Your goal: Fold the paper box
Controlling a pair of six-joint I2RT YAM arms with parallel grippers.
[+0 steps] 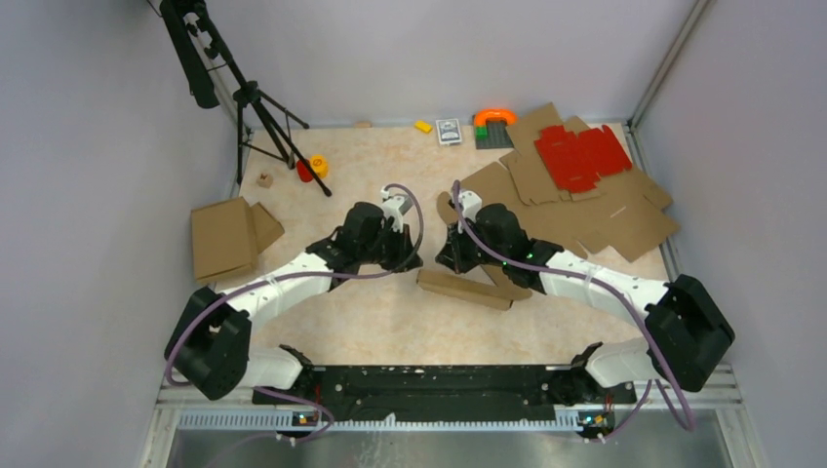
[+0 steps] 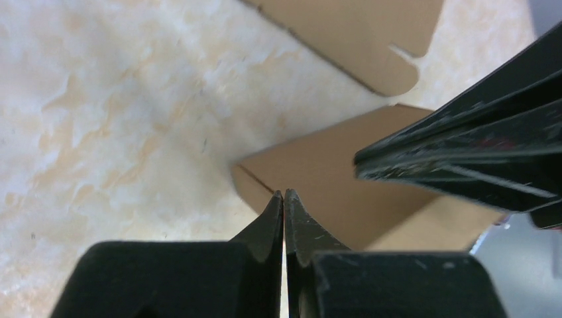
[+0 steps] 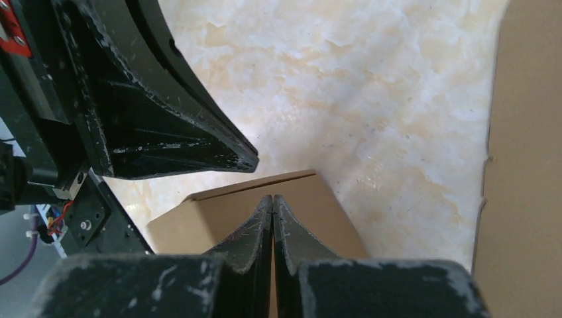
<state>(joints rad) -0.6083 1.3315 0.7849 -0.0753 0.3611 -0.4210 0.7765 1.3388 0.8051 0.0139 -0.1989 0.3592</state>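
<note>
Brown paper box [image 1: 463, 290] lies just beneath the left gripper [image 2: 283, 197] and right gripper [image 3: 273, 199]; both are clenched shut, grasping nothing.

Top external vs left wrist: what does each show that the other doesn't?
Only top external: the red sheet, a tripod, and a folded cardboard piece at the left.
Only left wrist: a close-up of the left gripper, with its tips pressed shut at a corner of the paper box.
Both: the paper box, the right gripper beside it, and the table.
</note>
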